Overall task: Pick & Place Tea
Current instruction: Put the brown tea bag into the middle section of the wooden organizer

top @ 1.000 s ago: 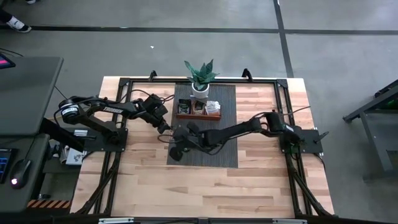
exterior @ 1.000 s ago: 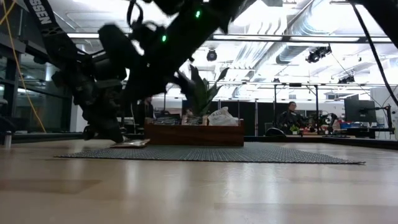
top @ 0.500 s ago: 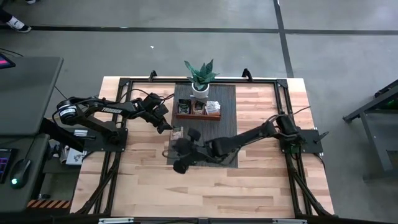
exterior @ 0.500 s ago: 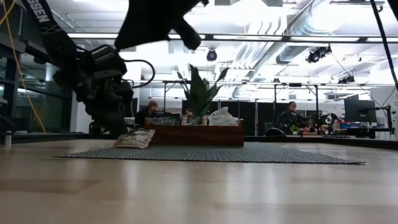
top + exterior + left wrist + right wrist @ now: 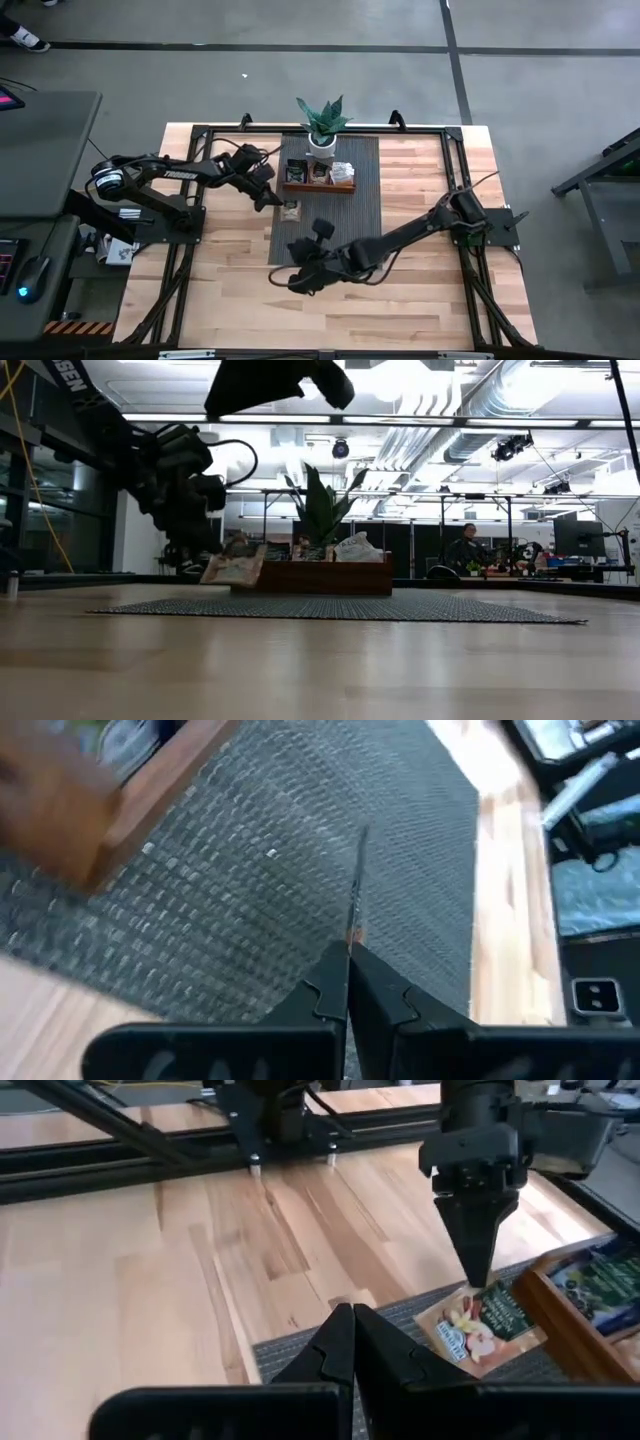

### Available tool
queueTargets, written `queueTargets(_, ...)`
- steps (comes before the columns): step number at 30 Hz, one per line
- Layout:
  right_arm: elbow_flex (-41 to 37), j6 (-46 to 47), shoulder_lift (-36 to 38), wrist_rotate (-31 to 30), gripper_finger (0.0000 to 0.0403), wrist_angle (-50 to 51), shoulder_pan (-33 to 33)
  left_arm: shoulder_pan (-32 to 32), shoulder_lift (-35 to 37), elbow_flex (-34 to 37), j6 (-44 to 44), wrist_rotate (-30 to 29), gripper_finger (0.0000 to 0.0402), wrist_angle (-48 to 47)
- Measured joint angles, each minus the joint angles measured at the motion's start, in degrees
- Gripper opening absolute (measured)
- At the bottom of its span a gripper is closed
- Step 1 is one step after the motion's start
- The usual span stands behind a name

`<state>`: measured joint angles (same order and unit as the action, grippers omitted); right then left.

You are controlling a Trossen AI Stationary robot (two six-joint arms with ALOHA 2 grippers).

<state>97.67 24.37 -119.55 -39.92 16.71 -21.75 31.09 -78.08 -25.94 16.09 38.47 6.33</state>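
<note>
Left gripper [image 5: 478, 1270] pinching one tea sachet [image 5: 478, 1327] by its upper edge, fingers closed tight on the thin packet, just in front of the wooden tray [image 5: 318, 182] and above the grey woven mat [image 5: 330, 235]; in the low view the sachet [image 5: 233, 567] hangs tilted, its lower edge near the mat and its face close to the tray's front wall. Right gripper [image 5: 303, 281] is pressed shut on nothing, near the mat's corner farthest from the tray, clear of the work. Further sachets [image 5: 342, 171] already sit in the tray, beside the potted plant [image 5: 322, 124]. Likely risks: an edge grip is slight, so the packet may swivel or slip out; carried too low, it may catch the tray's wall and fall on the mat; released off-centre, it may land across a divider.
</note>
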Motion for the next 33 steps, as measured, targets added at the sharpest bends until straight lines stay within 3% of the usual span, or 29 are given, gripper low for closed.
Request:
queueTargets(4,0.0,0.1,0.0,-2.9,0.0,1.1,-1.0,0.0,0.0,-1.6,-0.7,1.8,0.0,-0.2)
queueTargets(16,0.0,4.7,0.0,-3.9,0.0,8.4,-1.9,0.0,0.0,-5.5,-3.2,4.7,0.0,-0.5)
queueTargets(27,0.0,24.4,0.0,-7.5,0.0,28.8,-6.6,-0.1,0.0,-11.8,-4.6,5.2,0.0,-0.5)
queueTargets(33,0.0,32.3,0.0,-9.9,0.0,32.9,-9.5,-0.1,0.0,-16.6,-8.4,3.8,0.0,-1.0)
